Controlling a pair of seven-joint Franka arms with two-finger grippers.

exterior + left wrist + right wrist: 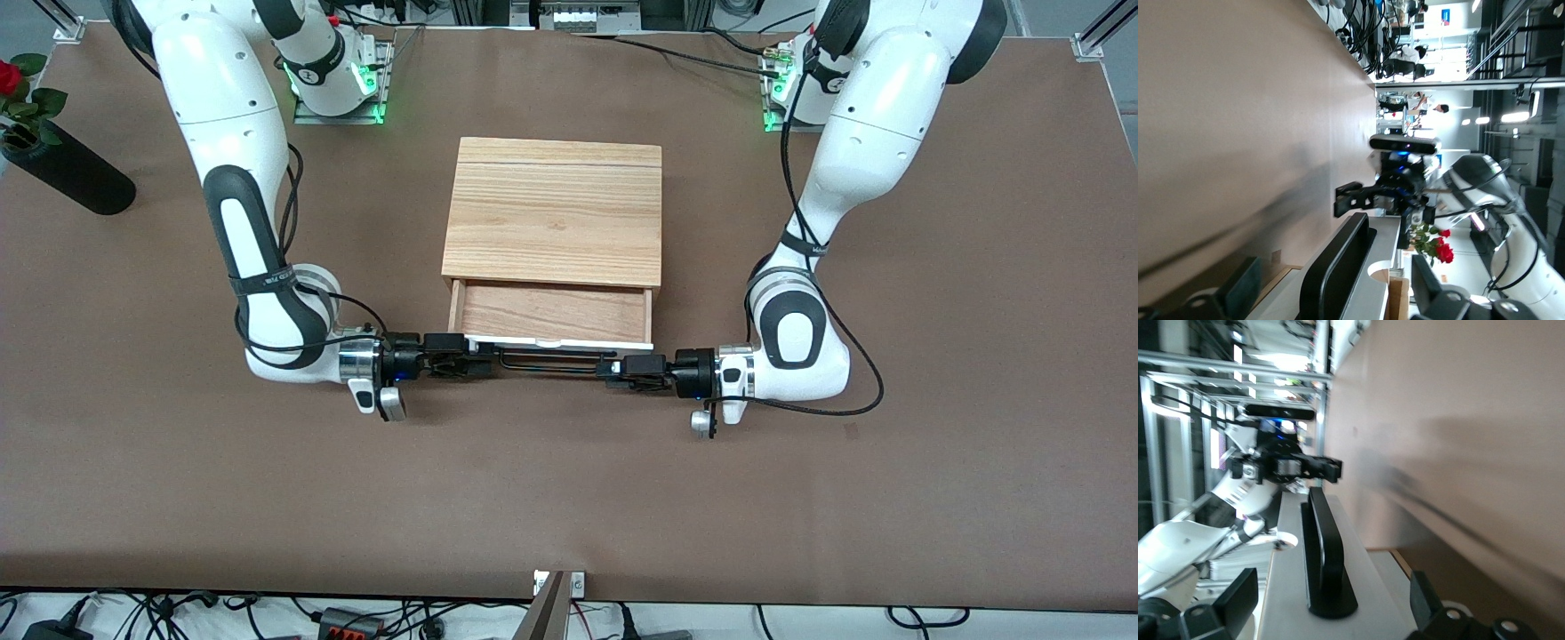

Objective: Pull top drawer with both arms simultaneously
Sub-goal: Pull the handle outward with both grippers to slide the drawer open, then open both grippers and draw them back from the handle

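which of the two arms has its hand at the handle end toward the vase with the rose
The right arm: its hand meets the thin black wire handle of the pulled-out white-fronted top drawer at the end toward the black vase; the left hand takes the handle's remaining end.

No lettering, number, brand or sign can be made out anywhere in these views. The small round marks on the white green-lit arm bases (336,76) are too small to tell, and the blue and white patches among the background clutter in the left wrist view are too blurred to make out as words.
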